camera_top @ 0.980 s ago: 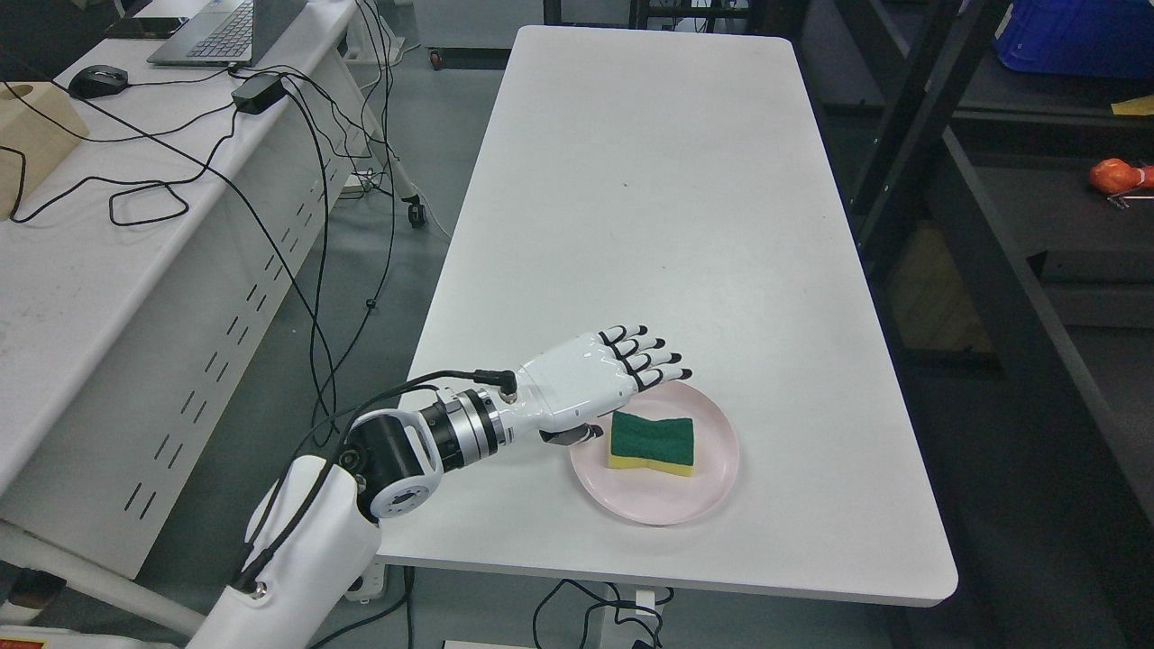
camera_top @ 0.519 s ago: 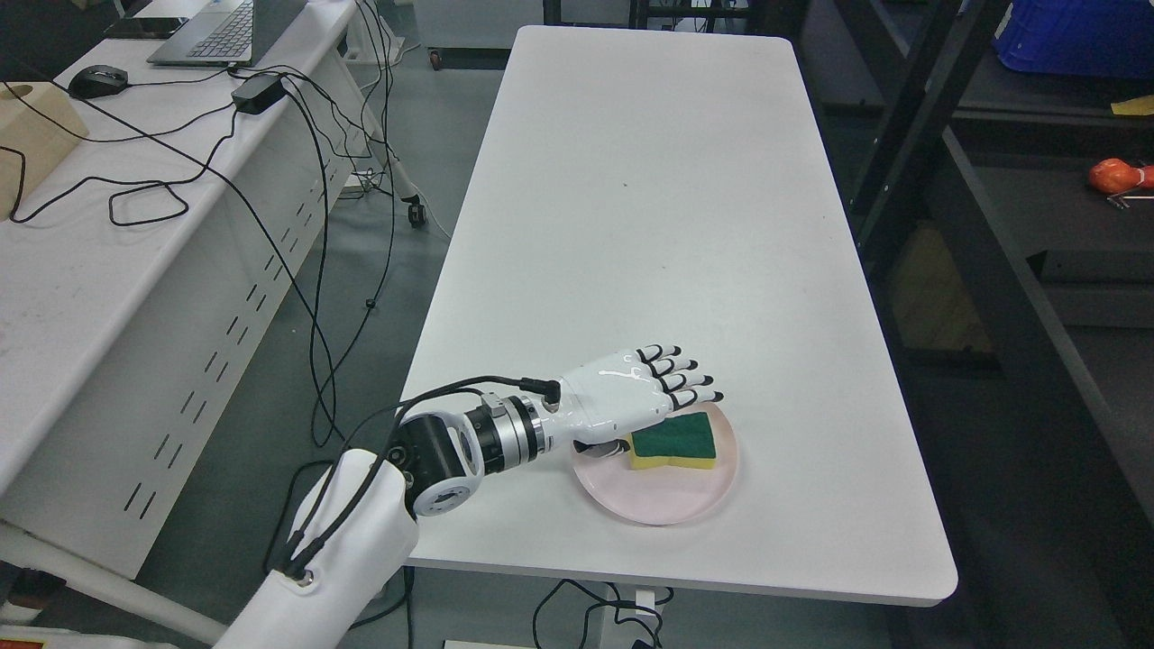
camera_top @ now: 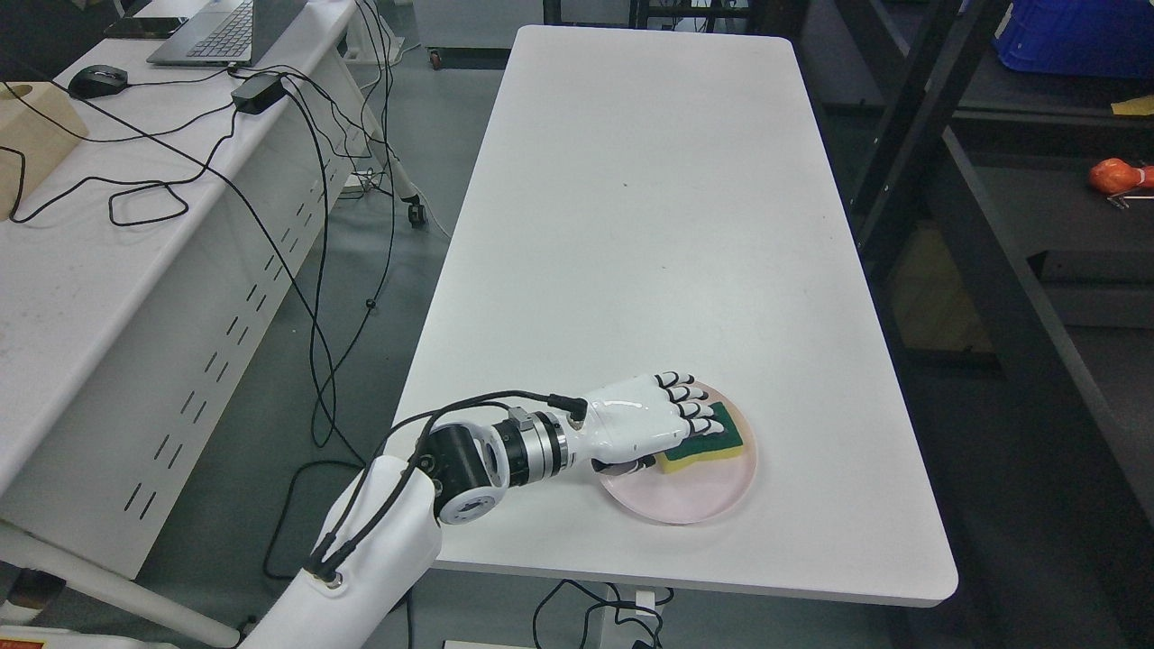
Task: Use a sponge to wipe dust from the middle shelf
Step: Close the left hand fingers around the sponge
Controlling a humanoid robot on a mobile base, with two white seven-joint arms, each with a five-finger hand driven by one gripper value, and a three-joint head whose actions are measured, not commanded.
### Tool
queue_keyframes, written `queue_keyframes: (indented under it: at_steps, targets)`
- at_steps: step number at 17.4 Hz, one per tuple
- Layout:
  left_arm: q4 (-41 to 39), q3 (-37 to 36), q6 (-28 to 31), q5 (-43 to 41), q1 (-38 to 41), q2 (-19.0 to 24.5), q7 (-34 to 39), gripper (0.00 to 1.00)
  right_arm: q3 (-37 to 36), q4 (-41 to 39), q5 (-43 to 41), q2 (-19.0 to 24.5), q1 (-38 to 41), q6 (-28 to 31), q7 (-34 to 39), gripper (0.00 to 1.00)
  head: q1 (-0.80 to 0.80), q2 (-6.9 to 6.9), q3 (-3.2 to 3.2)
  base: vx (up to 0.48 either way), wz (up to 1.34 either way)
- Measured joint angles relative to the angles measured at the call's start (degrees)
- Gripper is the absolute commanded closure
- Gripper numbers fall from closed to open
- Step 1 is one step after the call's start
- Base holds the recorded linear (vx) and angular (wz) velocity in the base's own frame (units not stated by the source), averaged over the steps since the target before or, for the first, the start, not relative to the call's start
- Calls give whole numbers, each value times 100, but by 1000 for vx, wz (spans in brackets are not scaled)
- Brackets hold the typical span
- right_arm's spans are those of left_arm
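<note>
A green and yellow sponge [camera_top: 701,449] lies on a pink plate [camera_top: 694,498] near the front edge of the white table [camera_top: 649,225]. My left hand [camera_top: 676,443] comes in from the lower left and lies over the sponge. Its fingers [camera_top: 699,410] curl down onto the green top and the thumb presses the near side. Part of the sponge is hidden under the hand. The sponge still rests on the plate. The dark shelf rack [camera_top: 1037,207] stands to the right of the table. My right arm is out of view.
An orange object [camera_top: 1118,174] lies on a shelf board at the right, a blue crate [camera_top: 1073,36] above it. A white desk [camera_top: 81,270] at the left holds a laptop [camera_top: 212,31], a mouse [camera_top: 97,81] and cables [camera_top: 270,180].
My left hand moved right and down onto the sponge and its fingers curled over it. The sponge and the plate shifted a little to the right.
</note>
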Motion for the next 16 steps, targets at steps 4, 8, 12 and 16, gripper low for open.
queue_keyframes:
  at_steps: [4, 8, 12, 16]
  targets:
    - [55, 66, 29, 2, 69, -47, -78, 45, 0, 0, 0, 0, 0, -1, 0, 0, 0, 0, 0, 0, 0]
    - [87, 241, -351, 36, 136, -108, -162, 71, 0, 0, 0, 0, 0, 0, 0, 0, 0, 0, 0, 0, 0]
    - [114, 574, -911, 190, 198, -239, -261, 100, 0, 0, 0, 0, 0, 0, -1, 0, 0, 0, 0, 0, 0]
    - [113, 982, -1127, 442, 222, -274, -266, 100, 0, 0, 0, 0, 1, -1, -1, 0, 0, 0, 0, 0, 0]
